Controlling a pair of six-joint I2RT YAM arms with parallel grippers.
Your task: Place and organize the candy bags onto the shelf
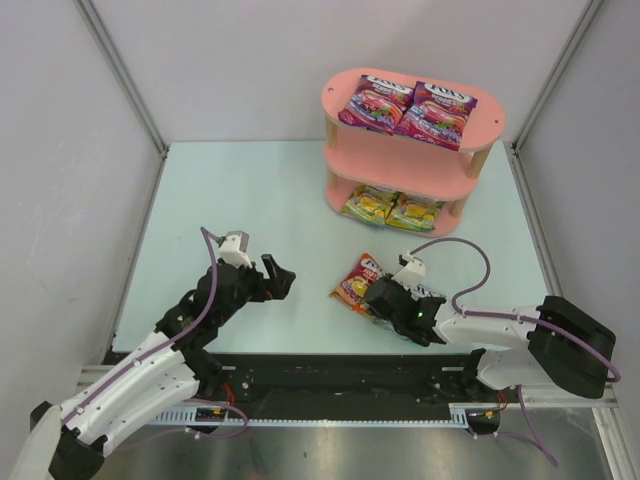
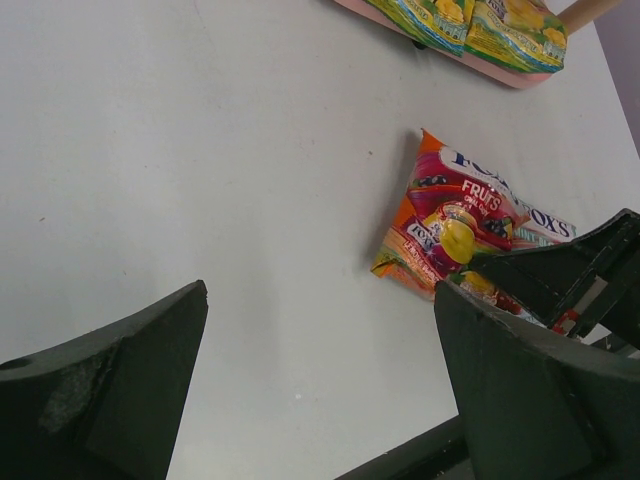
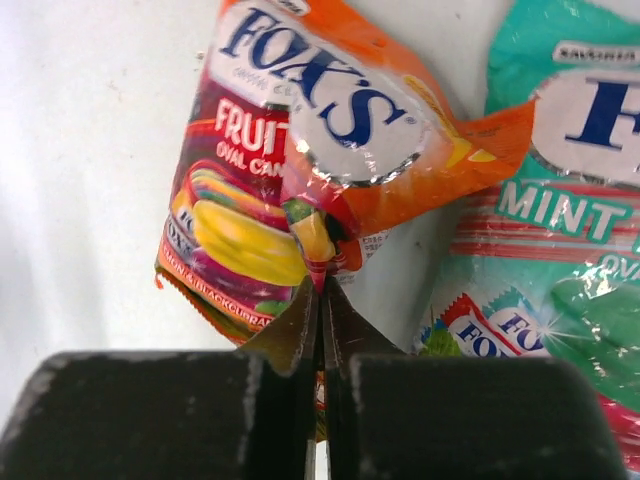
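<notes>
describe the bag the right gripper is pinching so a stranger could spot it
Find the pink shelf at the back right of the table; in front of it lies a red-orange bag, pinched by the right gripper. Unlike the teal mint bag beside it, it shows fruit.

The red-orange candy bag (image 3: 300,150) bears a white oval logo reading "FOX'S" in dark blue capitals. Below it, white letters on red read "FRU…" and "OVAL CAN…", cut off by a fold in the bag. Small print along its lower left edge shows "…BLACKCURRA…". From the left wrist, the same bag (image 2: 455,215) shows "FRUITS" in white, with "…OX'S" on a pale strip just beside it.

The teal-white candy bag (image 3: 560,200) reads "MINT" in capitals, with "FOX…" on a pictured sweet wrapper lower down. Its large blue logo is cut off by the frame edge.

The purple-magenta candy bags (image 1: 377,103) carry white logos too small to read.
</notes>
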